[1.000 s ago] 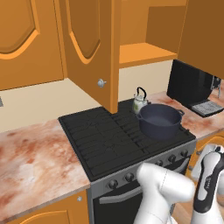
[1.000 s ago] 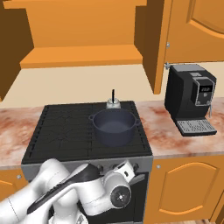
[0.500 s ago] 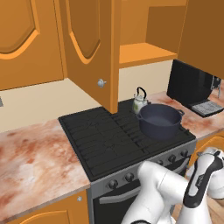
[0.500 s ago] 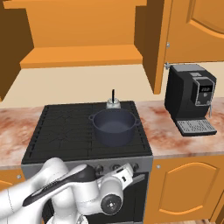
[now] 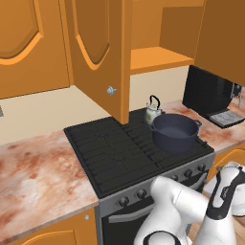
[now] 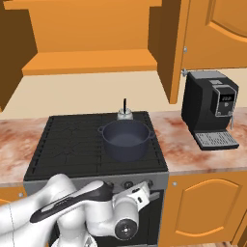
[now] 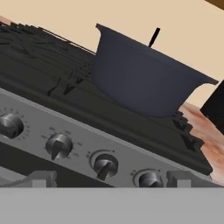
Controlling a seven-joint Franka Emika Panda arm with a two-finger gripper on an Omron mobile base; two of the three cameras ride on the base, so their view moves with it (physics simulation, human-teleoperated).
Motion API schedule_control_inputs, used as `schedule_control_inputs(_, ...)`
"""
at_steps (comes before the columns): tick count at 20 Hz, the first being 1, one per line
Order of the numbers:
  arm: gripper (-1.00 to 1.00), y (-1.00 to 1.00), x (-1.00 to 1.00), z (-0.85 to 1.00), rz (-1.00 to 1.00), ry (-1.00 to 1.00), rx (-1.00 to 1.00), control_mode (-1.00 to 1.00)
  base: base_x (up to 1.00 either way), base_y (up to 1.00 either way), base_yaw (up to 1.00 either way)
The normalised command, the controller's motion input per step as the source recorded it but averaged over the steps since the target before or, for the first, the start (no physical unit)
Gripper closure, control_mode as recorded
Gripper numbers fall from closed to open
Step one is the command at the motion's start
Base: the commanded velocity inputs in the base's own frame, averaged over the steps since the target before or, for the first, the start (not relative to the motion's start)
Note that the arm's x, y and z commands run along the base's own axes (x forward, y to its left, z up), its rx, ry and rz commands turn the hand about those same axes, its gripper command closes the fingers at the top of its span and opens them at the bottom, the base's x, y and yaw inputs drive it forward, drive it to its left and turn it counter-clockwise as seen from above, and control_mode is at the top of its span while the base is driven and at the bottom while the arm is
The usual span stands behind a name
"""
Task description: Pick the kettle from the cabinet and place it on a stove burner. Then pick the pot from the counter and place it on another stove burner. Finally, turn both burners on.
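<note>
The whitish kettle stands on the back right burner of the black cooktop. Right in front of it, the dark navy pot sits on the front right burner. In the hand view the pot looms above the range's row of round knobs, with the kettle's black handle poking up behind it. My gripper is open and empty, low in front of the knob panel, its fingertips spread wide. The orange cabinet above has its door open.
A black coffee machine stands on the marbled counter right of the range. The open cabinet door hangs over the cooktop's rear. More marbled counter lies left of the stove.
My arm has shifted a little in front of the range, bringing the hand closer to the knob panel. Kettle and pot have not moved.
</note>
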Motion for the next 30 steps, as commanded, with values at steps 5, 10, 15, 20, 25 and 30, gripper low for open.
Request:
schedule_control_inputs(5, -1.0, 0.0, 0.28, -0.11, 0.02, -0.01, 0.01, -1.0, 0.0, 0.0, 0.0)
schedule_control_inputs(10, -1.0, 0.01, 0.13, -0.16, 0.06, -0.02, 0.0, -1.0, 0.0, 0.0, 0.0)
schedule_control_inputs(15, -1.0, 0.1, 0.02, -0.26, 0.12, -0.02, 0.0, -1.0, 0.0, 0.0, 0.0)
schedule_control_inputs(20, -1.0, 0.14, 0.0, -0.2, 0.11, -0.03, 0.0, -1.0, 0.0, 0.0, 0.0)
schedule_control_inputs(25, -1.0, 0.1, 0.06, -0.04, 0.1, -0.03, 0.0, -1.0, 0.0, 0.0, 0.0)
schedule_control_inputs(30, -1.0, 0.13, 0.14, -0.02, 0.05, -0.01, 0.0, -1.0, 0.0, 0.0, 0.0)
